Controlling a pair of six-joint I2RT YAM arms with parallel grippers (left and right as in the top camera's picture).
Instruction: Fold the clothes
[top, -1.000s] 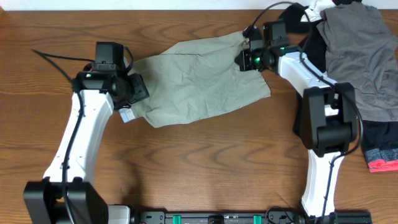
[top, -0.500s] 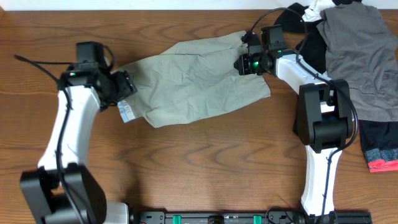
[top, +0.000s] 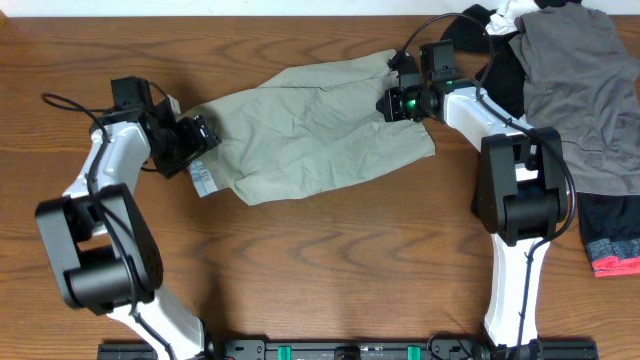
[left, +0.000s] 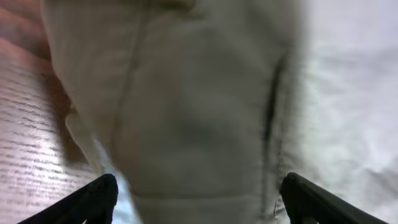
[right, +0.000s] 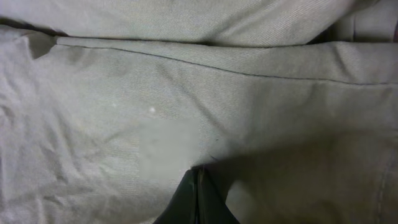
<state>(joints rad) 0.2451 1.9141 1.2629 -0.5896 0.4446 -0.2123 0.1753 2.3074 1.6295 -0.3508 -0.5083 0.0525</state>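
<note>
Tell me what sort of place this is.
Probably a robotics lab bench for clothes-folding trials: a wooden table, a white left arm and right arm at a khaki-green garment, and a grey garment piled aside.

1. The clothes (left: 186, 118), pale khaki and blurred from closeness, fill most of the frame.
2. A stitched seam (left: 127, 106) runs down their left half, and a dark slit (left: 270, 106) sits toward their right.
3. Whitish fabric (left: 354, 112) lies right of the slit.
4. Left of the clothes, the wooden counter (left: 25, 155) shows.
5. The tool (left: 200, 200) is spread wide, with its black fingertips (left: 93, 199) low on either side of the clothes.
</note>
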